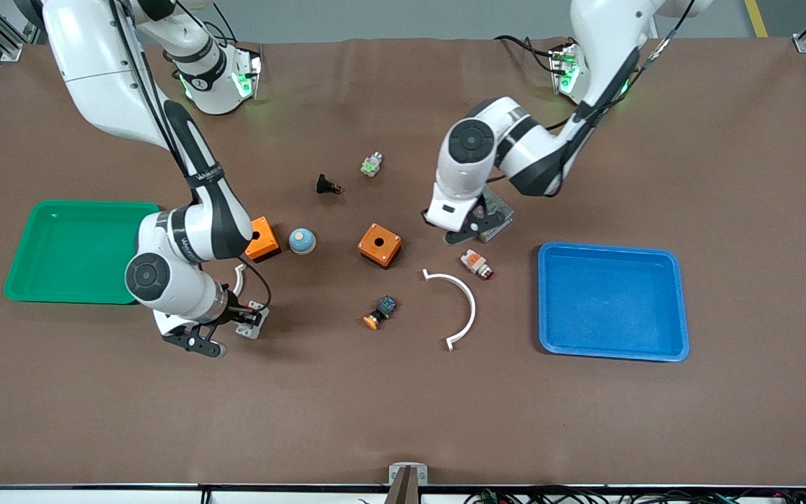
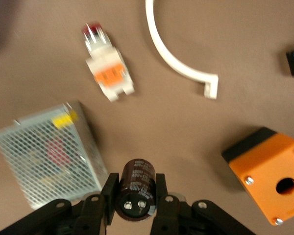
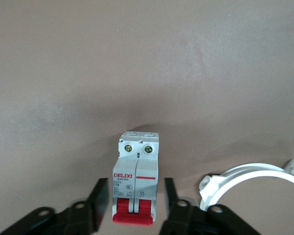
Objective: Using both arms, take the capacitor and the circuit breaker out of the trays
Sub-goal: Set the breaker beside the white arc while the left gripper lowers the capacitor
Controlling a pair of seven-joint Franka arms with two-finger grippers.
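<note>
Outside both trays is where the two task parts are now: the green tray point(image 1: 74, 252) at the right arm's end of the table and the blue tray point(image 1: 613, 301) at the left arm's end lie empty, so the taking-out looks done and only the setting-down and letting-go remain.

Just beside the green tray, nearer the front camera than a small orange box point(image 1: 263, 239), the right gripper point(image 3: 136, 208) is low at the cloth with the circuit breaker point(image 3: 135, 178) between its fingers. A gap shows on each side of the block, so the jaws look released; the breaker appears to rest on the table, long axis running straight out from the gripper, screw terminals pointing away, red levers toward the palm. A white curved clip point(image 3: 245, 181) lies just beside it.

Near the table's middle, the left gripper point(image 2: 134, 196) is clenched on the capacitor point(image 2: 135, 188), its fingers pressing the black can's sides. The long axis stands roughly upright, silvery terminal end toward the wrist, closed end pointing outward. It hangs beside a perforated metal power supply point(image 2: 49, 152), with an orange-and-white indicator lamp point(image 2: 108, 73) and a holed orange button box point(image 2: 274, 176) near. This part still needs placing and release.
</note>
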